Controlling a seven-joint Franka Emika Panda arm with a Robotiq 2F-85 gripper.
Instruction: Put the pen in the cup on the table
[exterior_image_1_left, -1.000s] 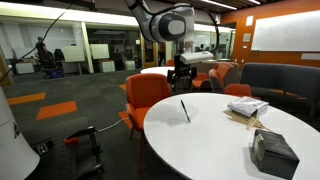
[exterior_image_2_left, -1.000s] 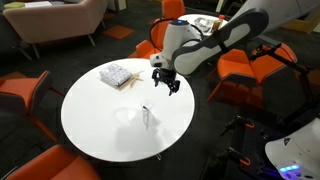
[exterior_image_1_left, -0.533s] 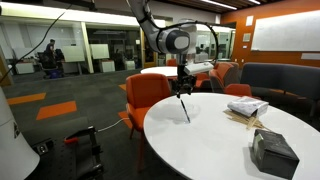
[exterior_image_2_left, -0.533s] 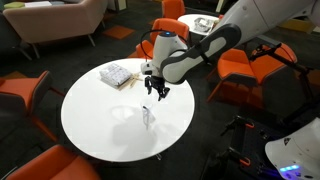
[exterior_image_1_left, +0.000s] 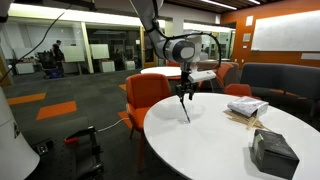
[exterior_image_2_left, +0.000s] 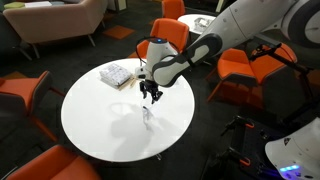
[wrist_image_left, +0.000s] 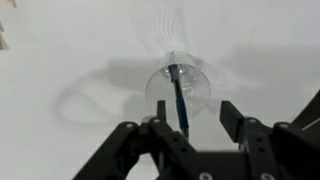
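Note:
The thin dark pen (exterior_image_1_left: 185, 108) stands tilted inside a clear cup (exterior_image_2_left: 148, 117) on the large round white table (exterior_image_1_left: 220, 150). In the wrist view the pen (wrist_image_left: 179, 95) leans in the cup (wrist_image_left: 196, 82), with its upper end pointing up toward the camera between my fingers. My gripper (wrist_image_left: 195, 112) is open and hovers just above the pen's top, not gripping it. The gripper also shows in both exterior views (exterior_image_1_left: 184, 92) (exterior_image_2_left: 150, 97), right over the cup. The table fills the wrist view (wrist_image_left: 60, 50) and appears in an exterior view (exterior_image_2_left: 95, 110).
A dark boxy object (exterior_image_1_left: 272, 150) lies on the table's near right side and a white packet with sticks (exterior_image_1_left: 246, 107) farther back; the packet also shows in an exterior view (exterior_image_2_left: 117, 74). Orange chairs (exterior_image_1_left: 146, 95) (exterior_image_2_left: 20, 95) ring the table. A smaller round white table (exterior_image_1_left: 158, 71) stands behind.
My gripper has moved down and a little sideways over the table and now sits over the cup and pen. The pen and cup have stayed in place.

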